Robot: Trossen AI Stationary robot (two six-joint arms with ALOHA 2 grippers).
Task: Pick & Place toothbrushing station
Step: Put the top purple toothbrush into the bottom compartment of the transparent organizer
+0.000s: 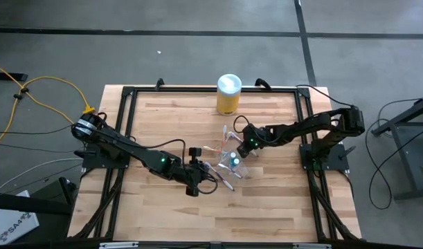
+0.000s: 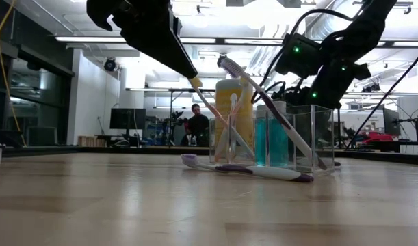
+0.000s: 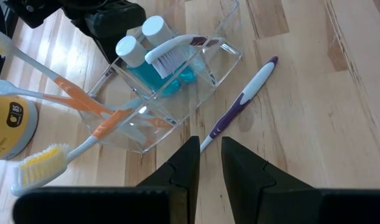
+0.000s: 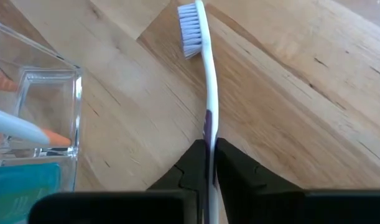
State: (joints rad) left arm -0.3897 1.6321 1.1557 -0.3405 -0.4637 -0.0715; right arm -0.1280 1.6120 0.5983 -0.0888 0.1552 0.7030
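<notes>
My right gripper (image 4: 209, 163) clamps a purple toothbrush (image 4: 205, 74) beside the clear cup (image 3: 171, 87).

It may slip sideways (thin handle); my left gripper (image 3: 208, 163) hovers empty, slightly parted, over another toothbrush (image 3: 242, 99) on the tabletop (image 3: 314, 124).

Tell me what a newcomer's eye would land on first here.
First, the clear holder at mid-table, with two blue tubes standing in it and orange brushes leaning out. Next, the right gripper beside the holder, its fingers shut on a purple-and-white brush. Then a second purple brush flat on the table beside the holder, ahead of the left gripper.
</notes>
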